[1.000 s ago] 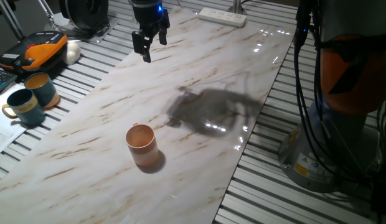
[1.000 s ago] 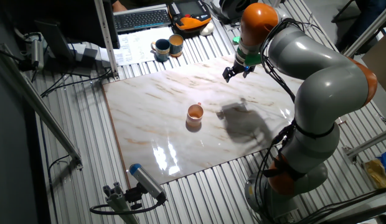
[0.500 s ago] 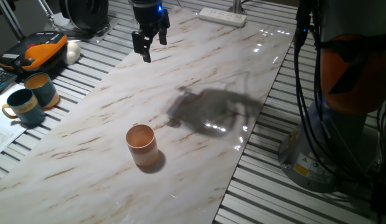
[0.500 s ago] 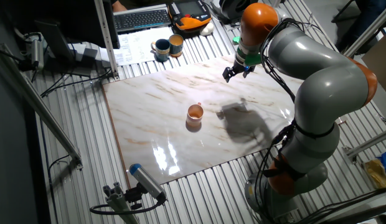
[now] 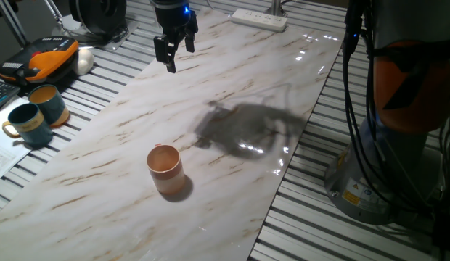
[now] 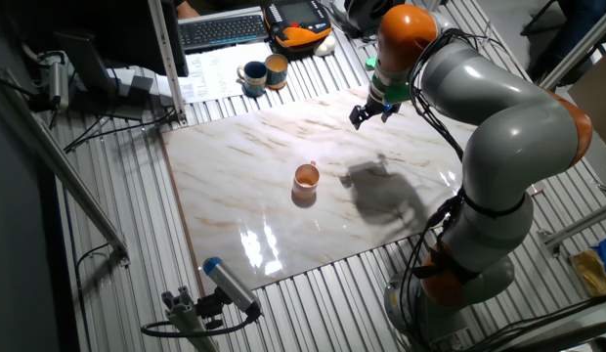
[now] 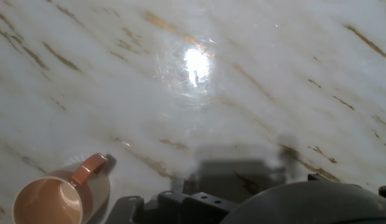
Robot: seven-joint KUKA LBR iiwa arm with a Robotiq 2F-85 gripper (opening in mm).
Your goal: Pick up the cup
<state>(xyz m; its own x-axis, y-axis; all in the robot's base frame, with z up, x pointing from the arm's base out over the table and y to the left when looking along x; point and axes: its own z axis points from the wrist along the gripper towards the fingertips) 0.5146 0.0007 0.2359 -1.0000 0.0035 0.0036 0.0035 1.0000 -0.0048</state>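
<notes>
Gripper [image 5: 176,49], fingers parted and holding nothing, hangs high over the far end of the marble table [image 5: 232,159]. The cup [image 5: 165,170] stands upright, well apart at the near end, leaving an unobstructed approach.

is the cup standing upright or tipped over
Upright. The cup rests on its base on the marble table, open mouth facing up and inside empty; the hand view shows the same.

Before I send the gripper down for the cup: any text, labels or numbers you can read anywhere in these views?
None can be read.
Yellow sticker on the robot base: print too small.
Papers by the keyboard: print blurred.
The cup: no marking visible.
</notes>
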